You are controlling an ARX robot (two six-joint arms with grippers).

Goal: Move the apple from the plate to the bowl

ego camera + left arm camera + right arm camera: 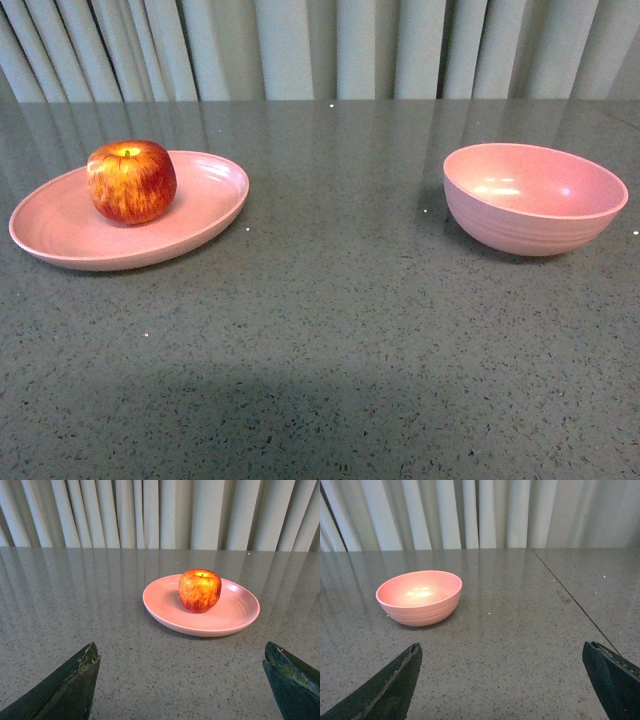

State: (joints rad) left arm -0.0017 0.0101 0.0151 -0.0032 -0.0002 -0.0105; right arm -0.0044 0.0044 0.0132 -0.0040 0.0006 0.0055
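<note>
Apple (131,181): round, red streaked with yellow, is being carried on the plate (60,235) with its stem dip facing up, at the left side of the grey speckled worktop (340,330). Plate: shallow, oval, pink, is being shown with its long axis running left to right across the front view. Bowl (535,195): deep, pink, faintly ridged, is being kept empty at the right side, well apart from the plate. Left tool (180,650): is being held wide with nothing between its fingers; the apple is lying ahead of it, within the span of the opening, some way off. Right tool (500,650): is likewise being held wide and empty, with the bowl lying ahead of it. The left arm is being judged the nearer to the apple, so a forward reach along that line is being called for; the apple, being round, is offering no long axis to align with. No brand, label or writing is being shown on any item.
</note>
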